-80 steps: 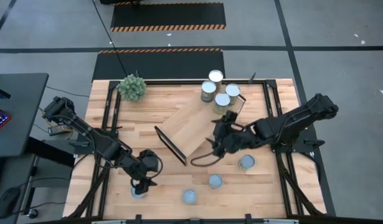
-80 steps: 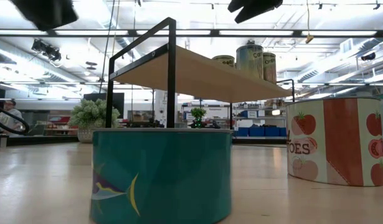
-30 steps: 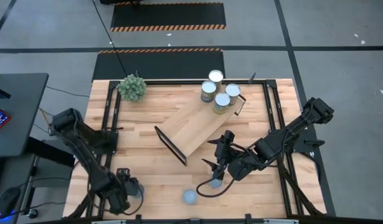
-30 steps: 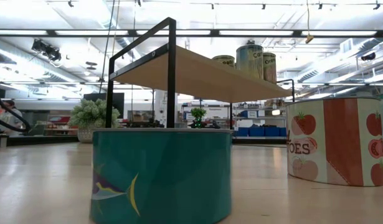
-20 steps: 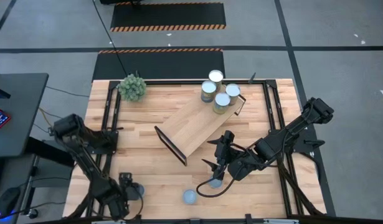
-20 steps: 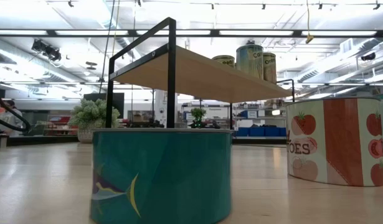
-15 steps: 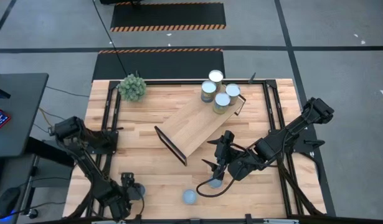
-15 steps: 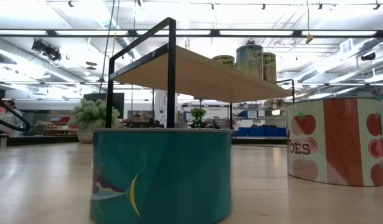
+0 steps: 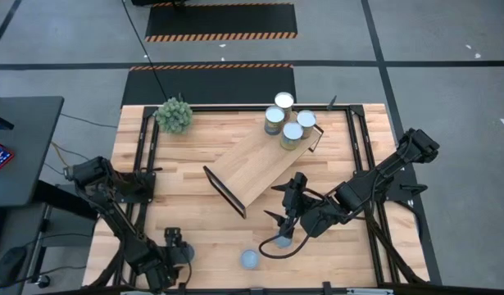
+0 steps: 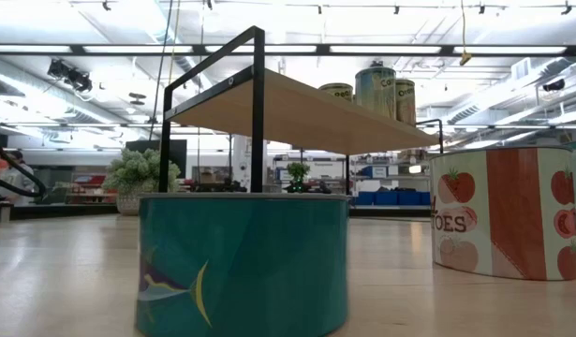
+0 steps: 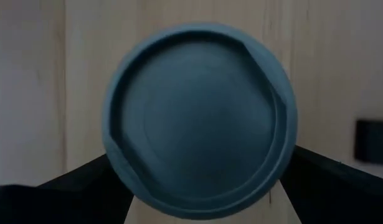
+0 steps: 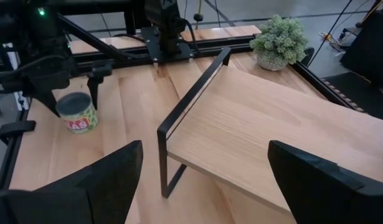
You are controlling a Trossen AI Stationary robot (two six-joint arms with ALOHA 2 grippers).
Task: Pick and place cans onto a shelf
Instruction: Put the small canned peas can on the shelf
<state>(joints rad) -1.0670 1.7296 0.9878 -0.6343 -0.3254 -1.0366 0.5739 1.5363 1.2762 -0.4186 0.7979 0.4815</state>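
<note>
Near the table's front left a can (image 9: 186, 251) stands upright; its grey round top (image 11: 200, 118) fills the left wrist view. My left gripper (image 9: 174, 244) hangs open just above it, pointing steeply down, one finger (image 11: 85, 186) on each side of the can. I cannot see them touch it. The right wrist view shows this can's red-labelled side (image 12: 77, 113) below the left gripper (image 12: 71, 93). My right gripper (image 9: 283, 223) waits open and holding nothing (image 12: 205, 144), high above another can (image 9: 281, 241). The shelf (image 9: 256, 168) stands slantwise mid-table on its black end frames, with cans (image 9: 292, 135) at its far end.
A teal can (image 10: 241, 262) stands near the front edge (image 9: 250, 259), with a tomato-labelled can (image 10: 503, 225) to its right. A small green plant (image 9: 174, 115) sits at the far left. Black rails (image 9: 145, 156) run along the table's sides. A dark desk (image 9: 22, 147) stands off the left edge.
My left gripper has sunk toward the can at the front left and shifted toward the table's front left corner. It has tipped more steeply downward. Its fingers stay open. The cans and the shelf have not moved.
</note>
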